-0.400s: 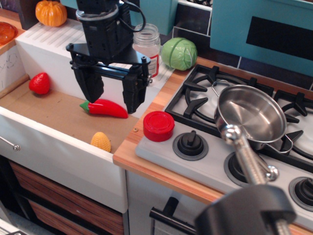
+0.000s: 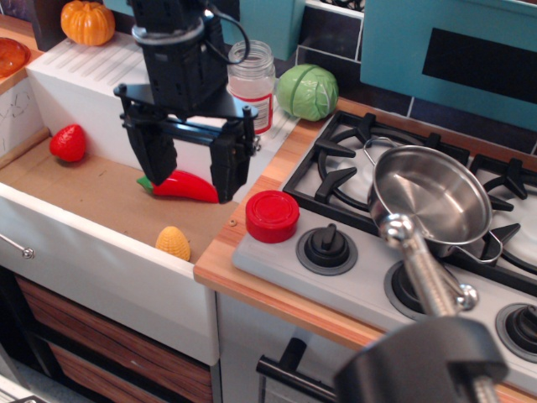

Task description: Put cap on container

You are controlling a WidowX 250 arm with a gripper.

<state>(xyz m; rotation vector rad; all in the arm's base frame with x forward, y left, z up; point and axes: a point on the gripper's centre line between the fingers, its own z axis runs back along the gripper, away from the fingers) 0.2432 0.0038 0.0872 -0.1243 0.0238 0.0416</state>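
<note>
My black two-fingered gripper (image 2: 193, 172) hangs wide and empty over the sunken sink basin (image 2: 92, 189), fingers pointing straight down, in front of the glossy red chili pepper (image 2: 186, 187). That is my main worry: a descent from here would come down in front of the pepper, not on the small round bright red plastic cap (image 2: 272, 216), which sits apart to my gripper's right on the front corner of the stove panel, beside a black knob (image 2: 326, 246). The small clear plastic jar with the red-and-white label (image 2: 252, 86) stands upright and uncapped on the white bench ledge behind the arm, next to the green cabbage (image 2: 308, 91). I judge the arm must lift clear of the basin wall before moving to the cap, or a finger may catch the wooden edge (image 2: 243, 252). The cap is low and smooth, so a shallow or off-centre pinch could flick it off the edge. The wrist looks vertical and squared to the basin.
</note>
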